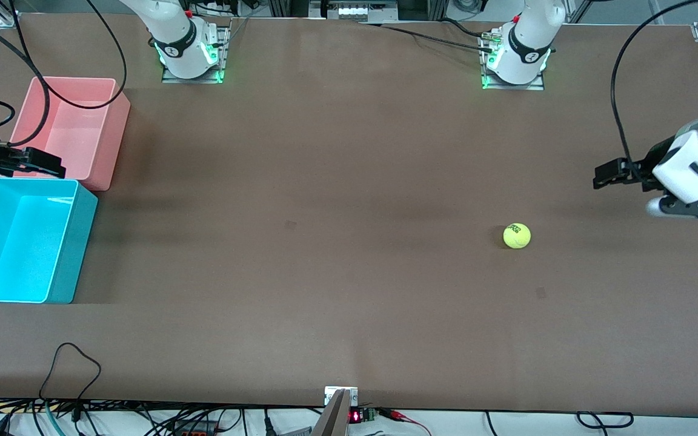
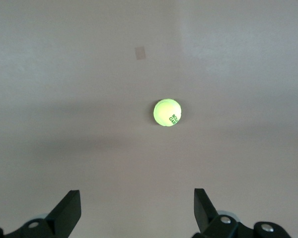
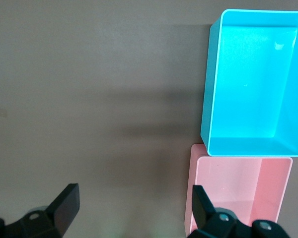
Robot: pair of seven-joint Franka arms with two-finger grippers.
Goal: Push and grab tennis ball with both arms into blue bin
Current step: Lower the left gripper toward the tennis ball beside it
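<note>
Tennis ball (image 1: 517, 235), fuzzy yellow-green with a dark logo, sits on the table (image 1: 325, 242) near the wide-open left gripper (image 1: 604, 175). Right gripper (image 1: 37, 162), also spread wide, hangs over the pink bin (image 1: 91, 109), beside the blue bin (image 1: 76, 242).

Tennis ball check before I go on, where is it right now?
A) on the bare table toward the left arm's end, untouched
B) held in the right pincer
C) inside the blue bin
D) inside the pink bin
A: the tennis ball sits on the table toward the left arm's end, with the open left pincer short of it and both bins empty.
</note>
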